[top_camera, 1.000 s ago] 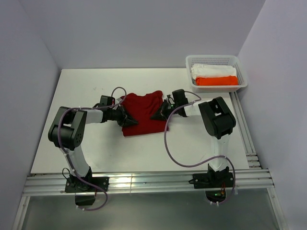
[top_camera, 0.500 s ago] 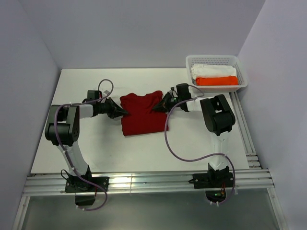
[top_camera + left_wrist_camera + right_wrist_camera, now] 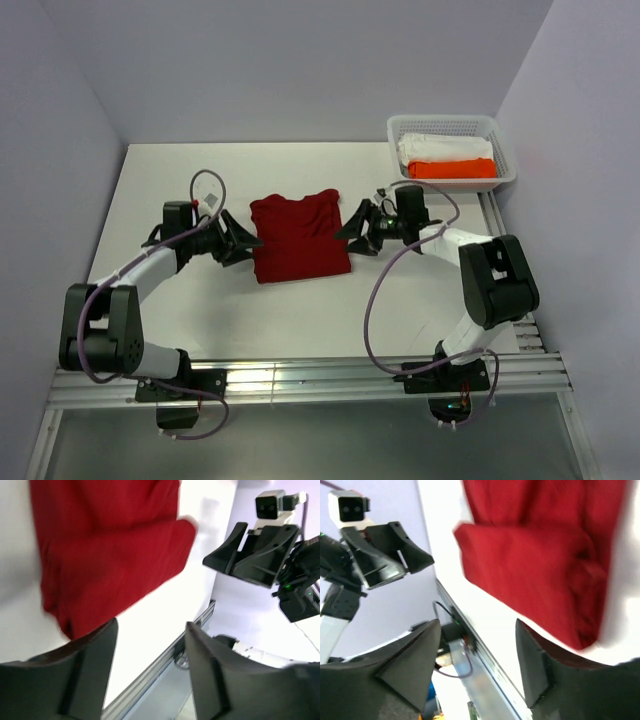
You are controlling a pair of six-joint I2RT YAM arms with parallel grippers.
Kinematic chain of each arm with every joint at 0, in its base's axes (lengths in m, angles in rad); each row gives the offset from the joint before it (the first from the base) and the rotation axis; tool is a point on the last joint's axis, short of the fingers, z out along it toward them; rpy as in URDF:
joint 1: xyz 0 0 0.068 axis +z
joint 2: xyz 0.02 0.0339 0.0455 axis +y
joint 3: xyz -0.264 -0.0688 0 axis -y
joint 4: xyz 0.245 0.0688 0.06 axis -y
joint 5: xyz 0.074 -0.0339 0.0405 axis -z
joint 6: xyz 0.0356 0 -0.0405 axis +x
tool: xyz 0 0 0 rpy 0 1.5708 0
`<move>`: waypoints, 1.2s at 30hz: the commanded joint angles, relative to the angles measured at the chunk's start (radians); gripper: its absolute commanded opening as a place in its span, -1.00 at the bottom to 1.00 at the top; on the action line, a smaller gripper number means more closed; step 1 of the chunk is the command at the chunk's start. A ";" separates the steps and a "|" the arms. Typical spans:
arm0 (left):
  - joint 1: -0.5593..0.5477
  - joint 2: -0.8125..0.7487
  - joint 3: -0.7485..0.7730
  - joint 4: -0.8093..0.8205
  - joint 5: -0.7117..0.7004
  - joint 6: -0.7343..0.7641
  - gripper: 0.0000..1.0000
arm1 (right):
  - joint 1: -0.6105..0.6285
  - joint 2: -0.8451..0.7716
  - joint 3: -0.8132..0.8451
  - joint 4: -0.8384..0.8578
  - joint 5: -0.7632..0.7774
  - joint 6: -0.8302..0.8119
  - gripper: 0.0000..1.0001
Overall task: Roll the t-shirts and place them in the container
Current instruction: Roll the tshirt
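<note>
1. The dark red t-shirt (image 3: 298, 238) lies flat on the white surface (image 3: 200, 310), folded into a rough rectangle. It sits between the two pincers, and neither has hold of it.
2. The left pincer (image 3: 248, 242) is well above the surface just beside the t-shirt's left edge and points at it. Its jaws are spread apart with nothing between them.
3. In the left wrist view the red cloth (image 3: 110, 555) lies ahead of the left pincer (image 3: 150, 630), off towards one finger. Bare white surface and the metal rail along its edge show in the gap between the fingers (image 3: 85, 675).
4. The right pincer (image 3: 350, 232) is just beside the t-shirt's right edge, facing the left one across the cloth. It too is parted and holds nothing.
5. In the right wrist view the folded edge of the t-shirt (image 3: 535, 580) is ahead of the right pincer (image 3: 477, 630). The left pincer (image 3: 390, 550) shows beyond it, jaws apart.
6. No fingertip touches the cloth.
7. Behind and to the outer side of the right pincer, well apart from the t-shirt, a white mesh basket (image 3: 505, 178) stands at the far right corner of the surface.
8. Inside the basket lie a white bundle (image 3: 443, 147) and, on its near side, a bright orange bundle (image 3: 452, 168).
</note>
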 commanded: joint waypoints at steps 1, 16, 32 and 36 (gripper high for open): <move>-0.001 -0.091 -0.107 -0.011 -0.022 0.021 0.29 | -0.014 -0.069 -0.081 -0.079 0.018 -0.091 0.49; -0.004 -0.107 -0.324 0.147 -0.115 -0.077 0.58 | -0.014 -0.015 -0.222 0.022 0.108 -0.044 0.57; -0.024 0.073 -0.262 0.229 -0.143 -0.093 0.54 | 0.019 0.088 -0.168 0.042 0.199 -0.009 0.13; -0.033 0.099 -0.264 0.233 -0.143 -0.100 0.51 | 0.028 0.092 -0.176 0.056 0.216 0.007 -0.03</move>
